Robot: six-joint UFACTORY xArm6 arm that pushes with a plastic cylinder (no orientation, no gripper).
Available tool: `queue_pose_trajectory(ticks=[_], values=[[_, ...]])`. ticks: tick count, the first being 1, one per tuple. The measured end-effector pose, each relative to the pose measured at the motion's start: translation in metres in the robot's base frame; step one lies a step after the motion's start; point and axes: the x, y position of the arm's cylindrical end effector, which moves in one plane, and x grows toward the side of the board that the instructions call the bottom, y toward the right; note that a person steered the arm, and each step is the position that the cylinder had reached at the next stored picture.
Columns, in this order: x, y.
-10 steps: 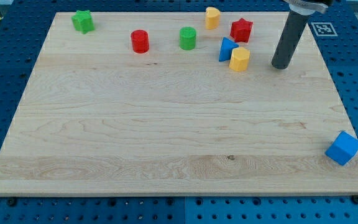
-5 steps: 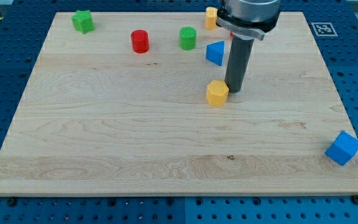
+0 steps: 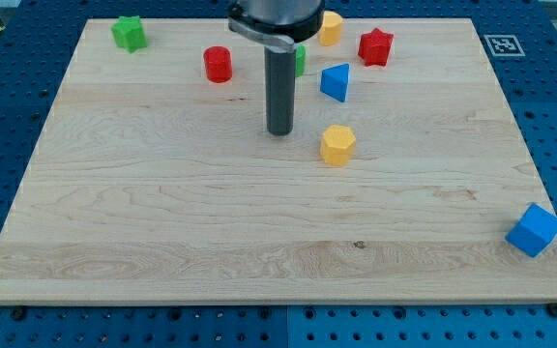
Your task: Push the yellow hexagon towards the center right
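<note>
The yellow hexagon [image 3: 337, 144] lies near the board's middle, with my tip [image 3: 279, 131] set just to its left and slightly above, not touching it. No gripper is fitted, only the bare rod. The hexagon is best met squarely on its left face and driven steadily rightward, so it is not spun off course.

Wooden table [image 3: 162, 222] on blue pegboard. Green star [image 3: 129, 33] near the view's top left corner. Red cylinder [image 3: 218, 64] right of it. Green block [image 3: 300, 60] partly hidden, shape unclear. Yellow block [image 3: 331, 27] at top edge. Red star [image 3: 376, 46] beside it. Blue triangle [image 3: 335, 82] below. Blue cube [image 3: 533, 230] at bottom right edge.
</note>
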Motion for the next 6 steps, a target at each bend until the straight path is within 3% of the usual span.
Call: queue_pose_trajectory(ticks=[1, 2, 4, 5, 6], values=[[0.034, 0.048], [0.042, 0.107], [0.022, 0.055], [-0.009, 0.062], [0.012, 0.117]])
